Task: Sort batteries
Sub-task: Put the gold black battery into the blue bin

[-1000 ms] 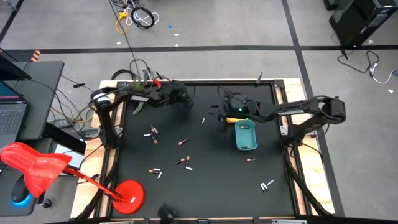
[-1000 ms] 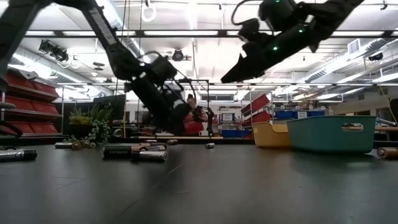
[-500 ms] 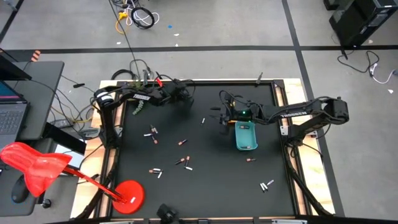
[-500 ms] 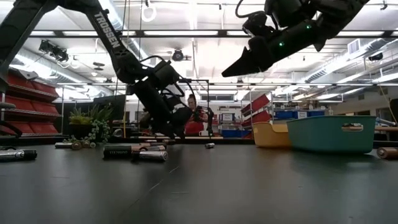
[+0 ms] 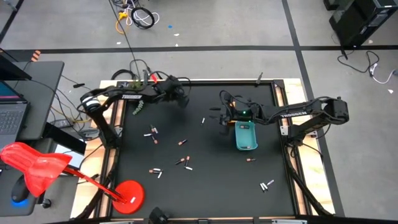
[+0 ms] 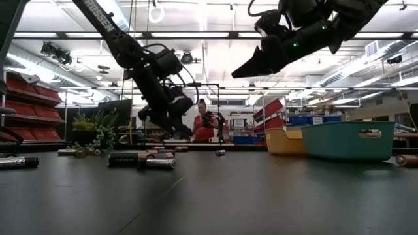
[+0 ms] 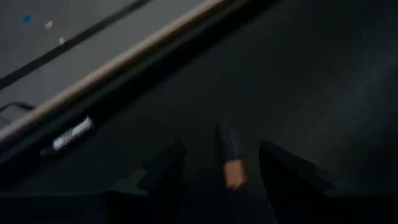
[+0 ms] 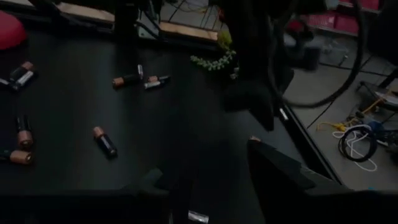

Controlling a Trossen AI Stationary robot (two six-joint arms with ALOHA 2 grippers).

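Batteries lie scattered on the black mat: a cluster [image 5: 153, 132], several near the middle [image 5: 184, 162], a pair near the right [image 5: 266, 185]. My left gripper [image 5: 177, 97] hovers open over the mat's far left part. In its wrist view a dark battery with a copper end [image 7: 230, 154] lies between the spread fingers, untouched. A silver battery [image 7: 72, 133] lies by the table's edge. My right gripper [image 5: 225, 116] is open, raised above the mat [image 6: 261, 62] beside the teal tray [image 5: 245, 136]. Its wrist view shows more batteries [image 8: 104, 142].
A yellow tray [image 6: 286, 140] stands next to the teal tray [image 6: 349, 139]. A small green plant sprig [image 5: 138, 107] lies at the mat's far left. A red lamp [image 5: 37, 165] with a round base [image 5: 130, 194] sits at the near left corner. A person [image 6: 208, 124] stands beyond the table.
My left gripper has shifted only slightly above the mat's far left part. My right gripper has shifted only slightly beside the teal tray.
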